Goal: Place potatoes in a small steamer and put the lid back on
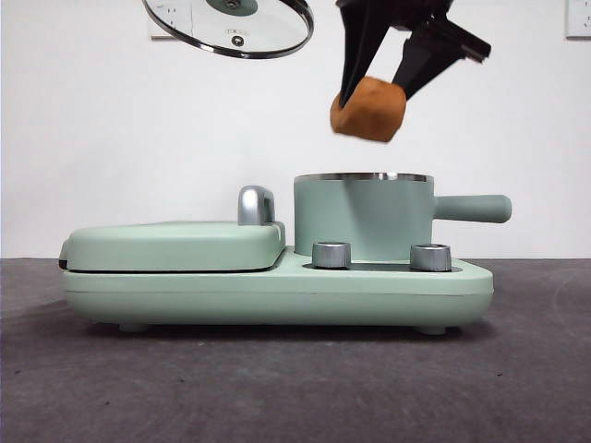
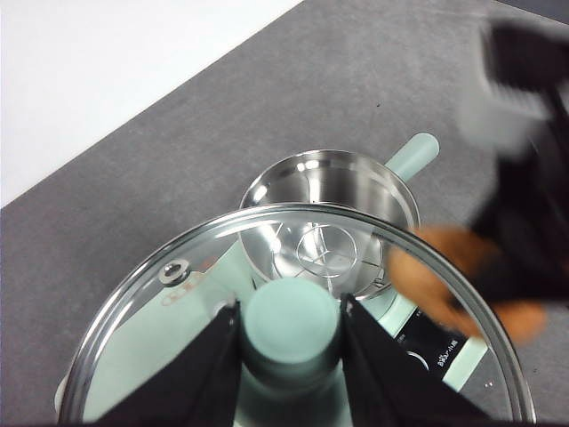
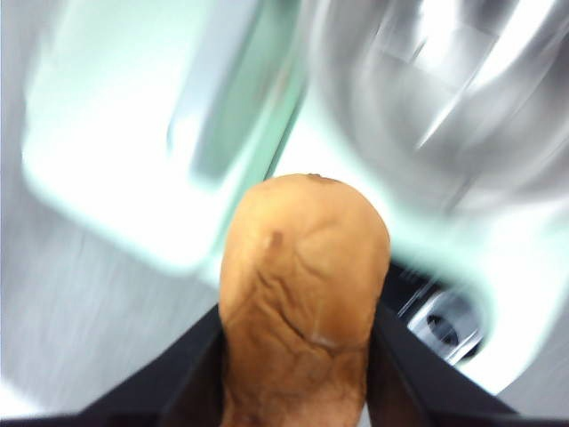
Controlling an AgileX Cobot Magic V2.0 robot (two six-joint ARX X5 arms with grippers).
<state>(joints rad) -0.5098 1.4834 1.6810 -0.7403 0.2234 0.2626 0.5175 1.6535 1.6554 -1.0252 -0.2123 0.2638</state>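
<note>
On the green cooker base stands the open pot [image 1: 363,217], a little below the potato [image 1: 369,109]. The right gripper [image 1: 377,92] holds the potato in closed jaws, just above the pot's rim. It looks firm, rough and not slippery, so a grip across its middle should hold. Farther left, the left gripper [image 2: 292,325] clamps the knob [image 2: 292,322] of the fragile glass lid [image 1: 231,26].

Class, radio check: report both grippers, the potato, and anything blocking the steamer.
Right gripper shut on potato, above the open steamer. Left gripper shut on lid knob, held high and off to the side. Nothing blocking.
</note>
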